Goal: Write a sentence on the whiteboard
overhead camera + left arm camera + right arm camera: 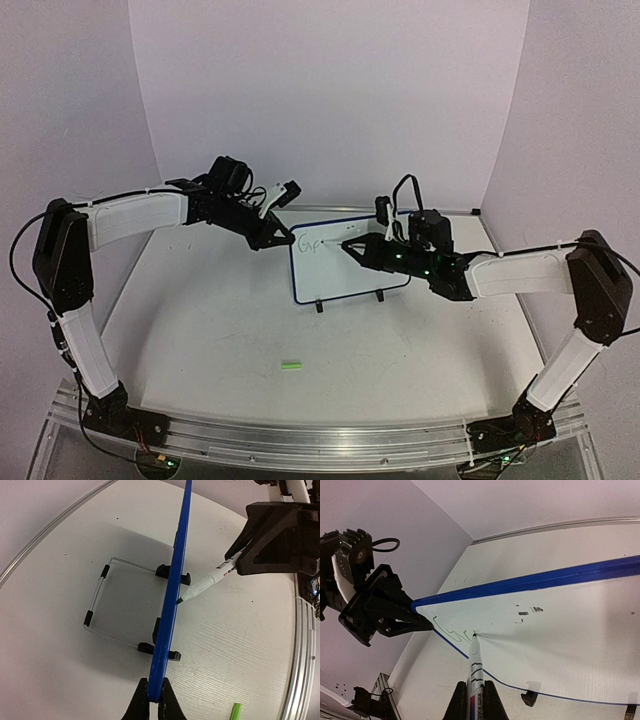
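Note:
The whiteboard (340,275) stands upright on two black feet at mid-table. From the left wrist it appears edge-on as a blue rim (172,590). My left gripper (285,238) (154,692) is shut on the board's upper left corner. My right gripper (365,250) (475,692) is shut on a white marker (475,662) (207,584). The marker's tip touches the board's white face (560,640). A few green strokes of the sentence (451,630) (310,243) run from the top left corner to the tip.
A green marker cap (291,365) (235,711) lies on the table in front of the board. A wire stand (100,597) props the board from behind. Small dark smudges (527,612) mark the board's face. An aluminium rail (320,432) edges the table's near side.

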Robot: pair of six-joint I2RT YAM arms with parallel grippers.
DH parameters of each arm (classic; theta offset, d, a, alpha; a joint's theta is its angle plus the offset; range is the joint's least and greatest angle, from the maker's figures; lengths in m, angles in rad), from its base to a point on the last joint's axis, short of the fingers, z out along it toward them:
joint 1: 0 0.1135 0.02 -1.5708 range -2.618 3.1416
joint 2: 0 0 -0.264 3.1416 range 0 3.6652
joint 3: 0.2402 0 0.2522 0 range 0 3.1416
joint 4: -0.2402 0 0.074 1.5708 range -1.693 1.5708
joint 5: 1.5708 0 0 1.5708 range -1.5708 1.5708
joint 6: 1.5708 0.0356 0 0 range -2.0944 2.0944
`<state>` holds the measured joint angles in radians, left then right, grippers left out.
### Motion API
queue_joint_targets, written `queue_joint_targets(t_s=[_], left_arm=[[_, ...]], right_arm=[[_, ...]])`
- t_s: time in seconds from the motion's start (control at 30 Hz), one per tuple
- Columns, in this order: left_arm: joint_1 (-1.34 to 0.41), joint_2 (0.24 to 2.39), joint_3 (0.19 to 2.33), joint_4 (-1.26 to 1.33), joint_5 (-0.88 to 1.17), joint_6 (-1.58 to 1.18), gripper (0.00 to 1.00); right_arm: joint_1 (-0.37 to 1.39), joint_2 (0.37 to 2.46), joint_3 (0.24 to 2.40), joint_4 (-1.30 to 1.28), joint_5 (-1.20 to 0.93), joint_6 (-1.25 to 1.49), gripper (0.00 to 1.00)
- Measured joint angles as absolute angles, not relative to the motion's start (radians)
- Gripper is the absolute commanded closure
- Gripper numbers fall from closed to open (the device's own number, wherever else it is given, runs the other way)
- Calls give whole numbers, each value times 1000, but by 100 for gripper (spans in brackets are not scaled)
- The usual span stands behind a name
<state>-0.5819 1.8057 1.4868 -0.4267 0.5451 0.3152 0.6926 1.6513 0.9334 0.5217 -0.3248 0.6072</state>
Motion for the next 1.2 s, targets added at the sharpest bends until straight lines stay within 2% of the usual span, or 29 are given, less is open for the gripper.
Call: queue_joint_targets(t_s=[1.2], left_arm=[[-582, 1806, 1487, -427, 543, 315, 100]], right_arm=[[696, 1620, 935, 431, -271, 592, 100]])
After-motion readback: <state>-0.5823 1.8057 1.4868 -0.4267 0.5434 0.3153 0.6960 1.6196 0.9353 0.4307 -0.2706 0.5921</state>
